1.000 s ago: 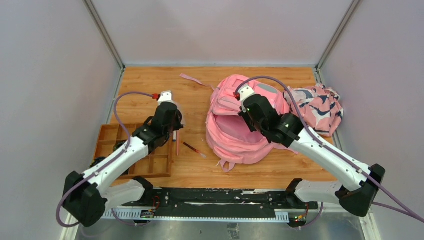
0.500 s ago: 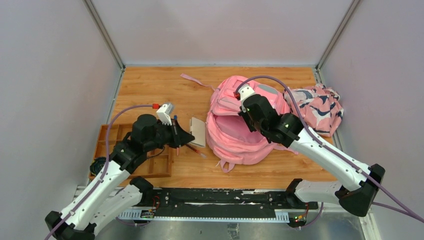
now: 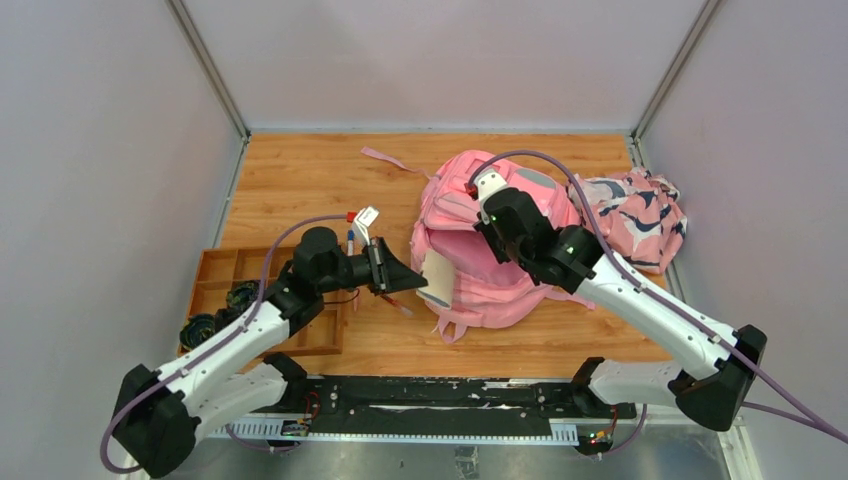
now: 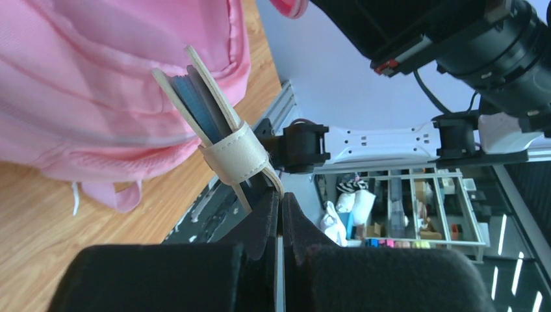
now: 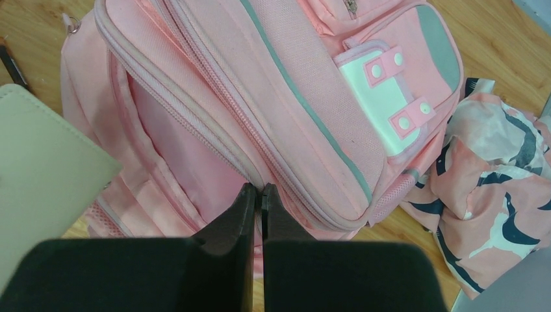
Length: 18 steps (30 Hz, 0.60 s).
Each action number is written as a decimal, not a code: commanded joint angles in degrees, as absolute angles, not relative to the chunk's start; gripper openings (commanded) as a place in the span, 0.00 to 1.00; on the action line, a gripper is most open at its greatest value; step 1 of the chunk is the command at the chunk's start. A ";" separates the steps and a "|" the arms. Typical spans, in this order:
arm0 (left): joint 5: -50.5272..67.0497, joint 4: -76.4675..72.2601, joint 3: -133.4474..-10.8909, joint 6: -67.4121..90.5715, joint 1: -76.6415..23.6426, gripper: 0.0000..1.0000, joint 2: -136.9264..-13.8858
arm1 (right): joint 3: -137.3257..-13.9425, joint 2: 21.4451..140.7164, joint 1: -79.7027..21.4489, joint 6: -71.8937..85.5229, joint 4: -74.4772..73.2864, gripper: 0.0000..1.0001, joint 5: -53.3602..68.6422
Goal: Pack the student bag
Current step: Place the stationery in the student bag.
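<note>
The student bag, pink with grey trim and a white-pink patch, lies on the wooden table right of centre. My right gripper is shut, pinching the zipper edge of the student bag and holding its main compartment apart. My left gripper is shut on the edge of a cream notebook with a cream band round it. The notebook hangs tilted against the bag's left side, at the opening. In the right wrist view the notebook shows at the left.
A brown wooden compartment tray sits at the near left, with dark round items in it. A red pen lies between the tray and the bag. A pink cloth with navy-white pattern lies right of the bag. A loose pink strap trails at the back.
My left arm swung right from beside the tray, carrying the notebook up to the bag's left side. The right gripper kept its hold on the bag.
</note>
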<state>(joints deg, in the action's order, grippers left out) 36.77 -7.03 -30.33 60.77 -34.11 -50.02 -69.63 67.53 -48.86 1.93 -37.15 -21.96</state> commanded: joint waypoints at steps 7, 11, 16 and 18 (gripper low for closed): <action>41.51 -34.13 -36.30 70.06 -36.69 0.00 -68.15 | -72.64 67.70 -48.31 3.68 -33.76 0.00 -22.02; 40.53 -38.84 -39.92 70.53 -37.00 0.00 -75.72 | -73.09 68.15 -48.34 3.18 -34.01 0.00 -21.59; 38.97 -39.73 -45.39 69.03 -37.01 0.00 -86.41 | -73.80 68.22 -48.54 3.78 -34.54 0.00 -20.76; 38.98 -39.81 -47.59 68.75 -37.00 0.00 -90.91 | -73.30 67.67 -48.69 4.32 -34.56 0.00 -20.87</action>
<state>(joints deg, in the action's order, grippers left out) 39.33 -34.85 -42.96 69.25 -36.80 -84.14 -70.87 68.93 -48.86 2.20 -37.34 -20.62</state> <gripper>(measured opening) 0.023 0.027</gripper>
